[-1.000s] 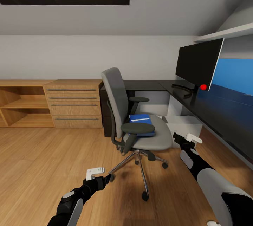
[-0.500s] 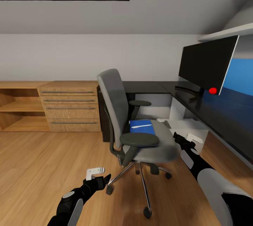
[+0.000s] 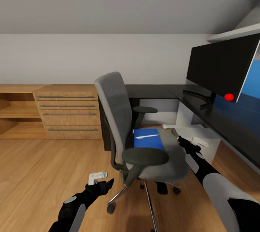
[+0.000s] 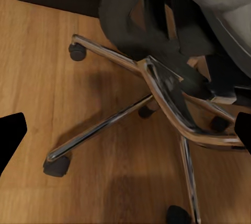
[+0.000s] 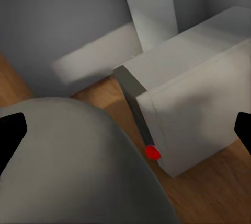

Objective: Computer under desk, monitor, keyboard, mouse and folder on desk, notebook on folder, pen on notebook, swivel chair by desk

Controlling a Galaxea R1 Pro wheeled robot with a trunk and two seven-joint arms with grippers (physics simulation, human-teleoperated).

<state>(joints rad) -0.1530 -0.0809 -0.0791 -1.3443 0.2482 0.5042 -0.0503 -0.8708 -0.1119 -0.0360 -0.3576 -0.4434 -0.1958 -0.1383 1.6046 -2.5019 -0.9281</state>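
Note:
The grey swivel chair [image 3: 115, 113] stands in the middle of the head view, its seat turned toward the black-topped desk [image 3: 162, 91]. A blue folder [image 3: 148, 141] lies on the seat with a thin white pen [image 3: 147, 136] on top. On the desk at the right stands the black monitor [image 3: 224, 66]. Under the desk sits the light grey computer [image 3: 215, 146] [image 5: 193, 104], red light on its front. My left gripper [image 3: 109, 182] [image 4: 125, 135] is open, low beside the chair's chrome star base [image 4: 157, 88]. At the seat's right edge, my right gripper [image 3: 181, 140] [image 5: 125, 130] is open.
A low light-wood cabinet [image 3: 68, 113] with drawers and open shelves runs along the back wall at the left. Wood plank floor [image 3: 43, 167] lies open to the left of the chair. A white desk leg [image 5: 149, 10] stands behind the computer. A shelf [image 3: 234, 31] hangs above the monitor.
The whole view has shifted: the chair, desk and monitor loom larger and closer, so the camera has moved forward. Both grippers keep their places in the picture, open.

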